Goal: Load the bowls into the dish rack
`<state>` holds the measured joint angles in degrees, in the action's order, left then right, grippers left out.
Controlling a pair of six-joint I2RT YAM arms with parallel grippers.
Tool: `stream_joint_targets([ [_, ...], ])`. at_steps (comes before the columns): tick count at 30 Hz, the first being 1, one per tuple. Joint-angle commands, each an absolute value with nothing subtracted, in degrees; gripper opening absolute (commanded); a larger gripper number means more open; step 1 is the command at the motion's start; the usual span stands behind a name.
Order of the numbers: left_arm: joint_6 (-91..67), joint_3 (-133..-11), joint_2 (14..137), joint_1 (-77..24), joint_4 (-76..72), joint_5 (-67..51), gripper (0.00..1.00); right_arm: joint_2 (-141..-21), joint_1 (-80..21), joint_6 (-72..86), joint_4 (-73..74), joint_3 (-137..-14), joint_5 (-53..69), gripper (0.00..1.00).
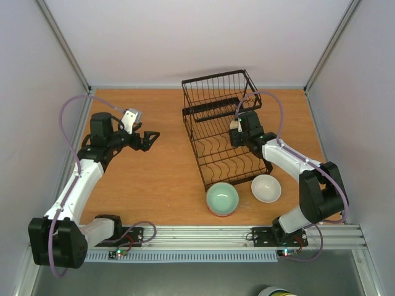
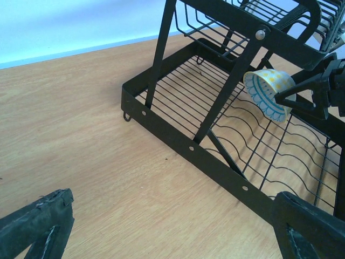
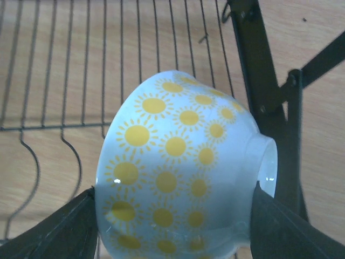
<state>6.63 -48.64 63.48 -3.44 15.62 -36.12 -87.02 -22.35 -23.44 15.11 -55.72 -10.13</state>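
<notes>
Right gripper (image 3: 172, 221): jaws clenched on the sun-patterned bowl (image 3: 178, 156), with one matte black finger against each side of its wall.

Sun-patterned bowl: glossy glazed ceramic, round and deep. The outside is white to pale blue, printed with yellow suns, and the foot ring is plain white. The left wrist view shows a blue scalloped band at the rim. It is tipped on its side and held inside the dish rack (image 1: 222, 123), over the wavy wires of the lower tier. I cannot tell whether it touches them.

Left gripper (image 1: 151, 137): jaws released and spread wide with nothing between them. It sits above the bare table (image 1: 154, 179), well left of the rack.

Dish rack: thin black wire on a flat-bar frame with rivets, with a basket section at the far end.

Green bowl (image 1: 222, 198): smooth, mouth up, on the table just beside the rack's near end. A reddish edge shows under it.

White bowl (image 1: 266, 188): plain, just right of the green bowl.

Table: orange-brown wood grain.
</notes>
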Motion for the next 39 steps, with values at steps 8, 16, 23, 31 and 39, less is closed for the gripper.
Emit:
stream_joint_targets([
  [8,6.4,-48.3,63.8,-3.1,13.3,-37.1,0.99,-86.6,-21.0,-17.6,16.5,-53.5,0.8,0.15],
  [16,6.2,-48.3,64.0,-3.1,13.1,-37.7,0.99,-83.6,-21.0,-13.6,21.4,-52.5,-5.6,0.54],
  [23,6.1,-48.4,64.2,-3.1,13.1,-37.6,0.99,-80.4,-21.0,-11.8,25.6,-51.8,-8.6,0.67],
  [31,6.1,-48.4,64.1,-3.1,13.1,-37.3,0.99,-80.8,-21.1,-10.1,29.6,-53.4,-13.0,0.79],
  [39,6.1,-48.4,64.4,-3.1,13.0,-37.3,0.99,-80.8,-21.1,-8.8,30.8,-53.5,-17.3,0.83],
])
